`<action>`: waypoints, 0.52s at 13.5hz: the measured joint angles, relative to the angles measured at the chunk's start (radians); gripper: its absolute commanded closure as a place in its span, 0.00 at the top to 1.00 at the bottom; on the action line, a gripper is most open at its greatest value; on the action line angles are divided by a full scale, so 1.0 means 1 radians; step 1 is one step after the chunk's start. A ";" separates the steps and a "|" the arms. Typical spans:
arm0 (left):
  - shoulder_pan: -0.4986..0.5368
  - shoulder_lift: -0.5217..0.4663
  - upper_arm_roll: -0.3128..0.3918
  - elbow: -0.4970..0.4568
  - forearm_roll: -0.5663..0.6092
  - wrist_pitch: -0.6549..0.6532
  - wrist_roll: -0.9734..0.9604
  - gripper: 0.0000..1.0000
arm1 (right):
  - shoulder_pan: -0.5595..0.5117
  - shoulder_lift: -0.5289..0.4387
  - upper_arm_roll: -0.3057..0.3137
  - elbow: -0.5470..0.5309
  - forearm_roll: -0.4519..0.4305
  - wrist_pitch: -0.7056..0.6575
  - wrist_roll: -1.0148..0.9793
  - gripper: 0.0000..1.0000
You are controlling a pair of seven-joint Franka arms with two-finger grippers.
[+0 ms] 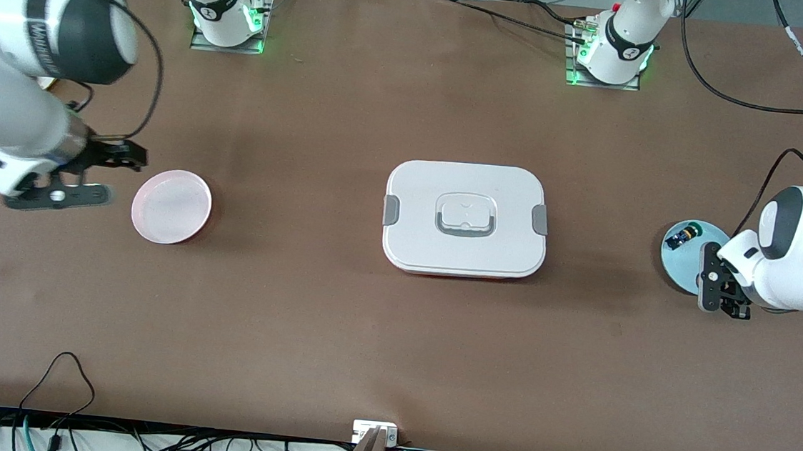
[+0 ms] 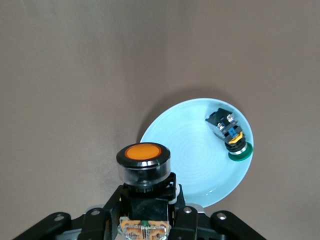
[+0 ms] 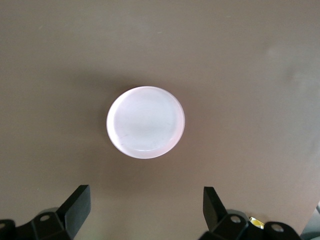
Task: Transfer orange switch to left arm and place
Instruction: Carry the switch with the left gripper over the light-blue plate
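My left gripper (image 1: 720, 290) is shut on the orange switch (image 2: 143, 165), a black cylinder with an orange cap, and holds it up over the edge of a light-blue plate (image 1: 685, 266). In the left wrist view the gripper (image 2: 146, 202) grips the switch's black body. The switch is hidden in the front view. The white box (image 1: 465, 218) sits mid-table between the arms. My right gripper (image 1: 101, 174) is open and empty, hovering beside a pink plate (image 1: 171, 206) at the right arm's end; its fingers (image 3: 77, 205) stand wide apart.
A small black switch with blue and green parts (image 1: 682, 237) lies on the light-blue plate (image 2: 190, 155), also in the left wrist view (image 2: 229, 134). The pink plate (image 3: 145, 122) holds nothing. Cables run along the table's near edge.
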 measured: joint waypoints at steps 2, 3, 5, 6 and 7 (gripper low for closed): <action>0.017 0.010 0.000 -0.017 0.017 0.023 0.004 0.23 | -0.097 -0.005 0.028 0.023 0.050 0.004 0.000 1.00; 0.020 0.015 -0.001 -0.018 0.037 0.025 0.004 0.23 | -0.144 -0.015 0.054 0.033 0.077 0.007 0.000 1.00; 0.034 0.027 0.000 -0.026 0.045 0.024 0.006 0.22 | -0.179 -0.053 0.093 0.040 0.090 0.000 0.023 1.00; 0.047 0.033 -0.001 -0.041 0.047 0.024 0.009 0.22 | -0.177 -0.072 0.108 0.037 0.090 -0.011 0.065 1.00; 0.061 0.039 0.000 -0.060 0.048 0.029 0.013 0.22 | -0.174 -0.092 0.121 0.018 0.090 -0.015 0.097 1.00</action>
